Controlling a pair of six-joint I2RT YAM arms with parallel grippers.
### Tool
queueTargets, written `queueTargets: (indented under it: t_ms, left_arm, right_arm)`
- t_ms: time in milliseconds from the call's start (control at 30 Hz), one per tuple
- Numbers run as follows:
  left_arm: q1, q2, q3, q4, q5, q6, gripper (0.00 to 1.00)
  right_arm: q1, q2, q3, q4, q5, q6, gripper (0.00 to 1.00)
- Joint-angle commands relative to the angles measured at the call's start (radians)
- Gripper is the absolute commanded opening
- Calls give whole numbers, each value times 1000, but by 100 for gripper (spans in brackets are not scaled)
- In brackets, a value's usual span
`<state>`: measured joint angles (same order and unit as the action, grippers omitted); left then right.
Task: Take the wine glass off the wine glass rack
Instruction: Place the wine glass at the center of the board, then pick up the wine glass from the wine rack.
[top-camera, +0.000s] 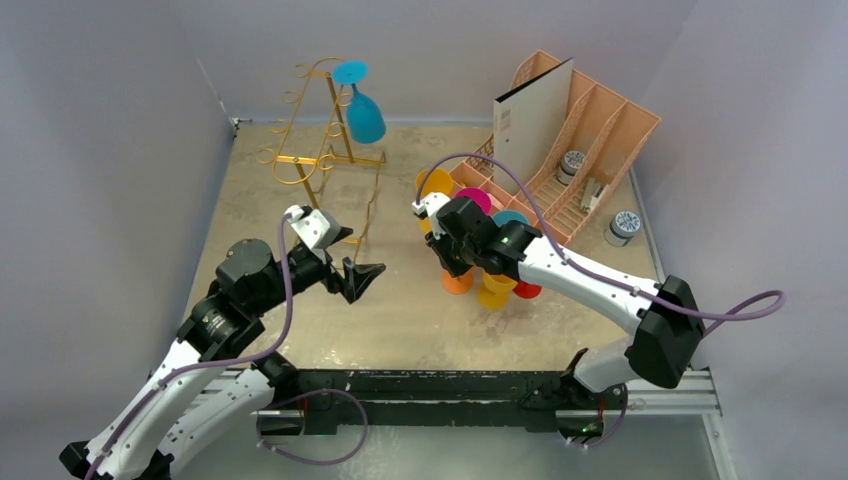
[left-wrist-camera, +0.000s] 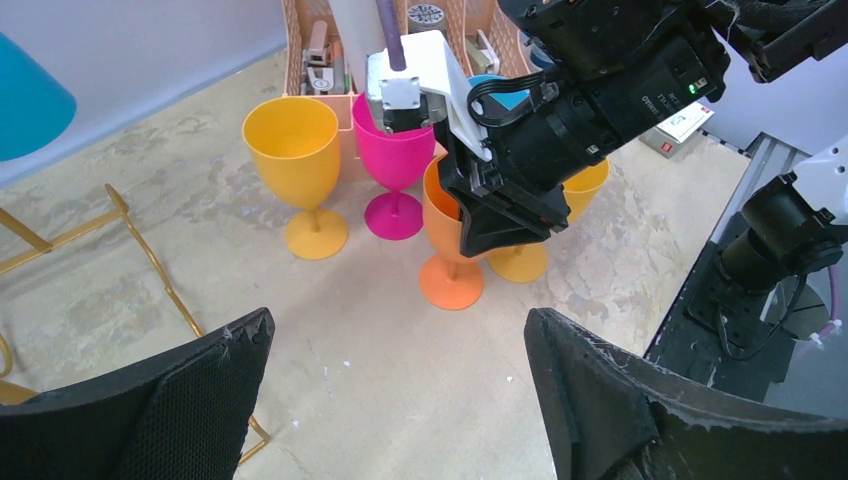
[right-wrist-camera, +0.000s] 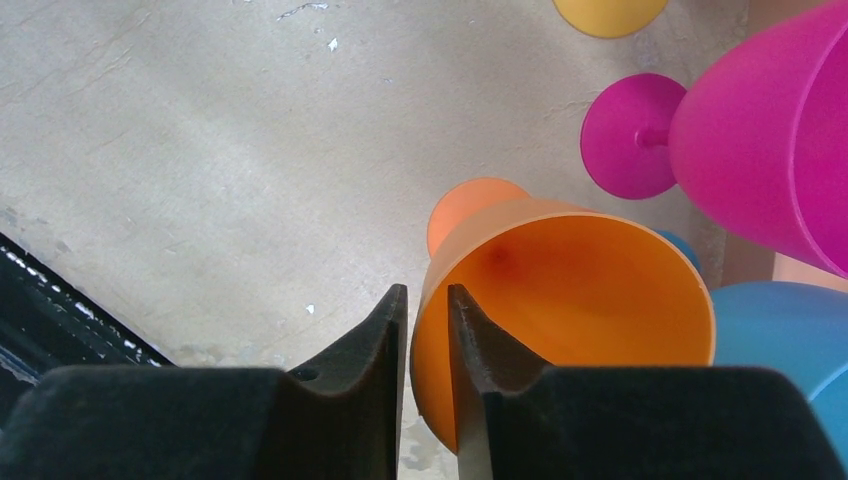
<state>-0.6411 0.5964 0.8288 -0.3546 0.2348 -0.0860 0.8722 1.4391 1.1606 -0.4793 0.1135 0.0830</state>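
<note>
A blue wine glass (top-camera: 365, 115) hangs upside down from the top of the gold wire rack (top-camera: 320, 150) at the back left; part of it shows in the left wrist view (left-wrist-camera: 30, 100). My left gripper (top-camera: 357, 256) is open and empty, high over the table right of the rack's base (left-wrist-camera: 150, 260), well away from the blue glass. My right gripper (right-wrist-camera: 428, 300) straddles the rim of an orange wine glass (right-wrist-camera: 560, 300), one finger inside and one outside. That glass (left-wrist-camera: 450, 240) stands upright with its foot on the table.
Round the orange glass stand a yellow glass (left-wrist-camera: 290, 135), a magenta glass (left-wrist-camera: 395, 150), another yellow one (left-wrist-camera: 585, 185), a blue one (right-wrist-camera: 790, 330) and a red one (top-camera: 527, 290). A peach slotted organiser (top-camera: 600, 130) with a white folder (top-camera: 530, 110) stands at the back right.
</note>
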Motion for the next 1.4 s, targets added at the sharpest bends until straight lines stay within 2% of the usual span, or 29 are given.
queueTargets:
  t_ms: [0, 133, 200, 333, 400, 567, 767, 1000, 1167, 1300, 1367]
  left_arm:
    - [6, 4, 43, 16, -22, 12, 95]
    - [6, -2, 40, -3, -131, 2, 95]
    - [6, -10, 38, -12, -165, 16, 95]
    - [5, -41, 26, -27, -185, 17, 95]
    - [6, -62, 12, -40, -202, 12, 95]
    - [6, -104, -14, -70, -212, -5, 97]
    - [6, -136, -16, -122, -215, -13, 97]
    - [6, -177, -3, -248, -190, -69, 97]
    - [6, -242, -24, -237, -159, -49, 97]
    - [6, -269, -11, -252, -161, -21, 97]
    - [6, -280, -10, -261, -174, -22, 97]
  right_arm:
    - [1, -43, 25, 17, -4, -12, 25]
    - [0, -58, 40, 23, -15, -18, 37]
    - [2, -60, 55, 25, -31, -41, 39]
    - [1, -58, 108, 22, -34, -77, 44]
    - [1, -55, 133, 43, -18, -72, 51]
    - [1, -11, 218, 148, 51, 2, 64]
    - [-15, 148, 477, 181, 117, 85, 65]
    - [-116, 399, 861, 183, 33, 325, 65]
    - [-124, 594, 1073, 309, 71, 329, 67]
    - [-135, 788, 1371, 300, 96, 376, 64]
    - [-135, 837, 1422, 392, 155, 361, 63]
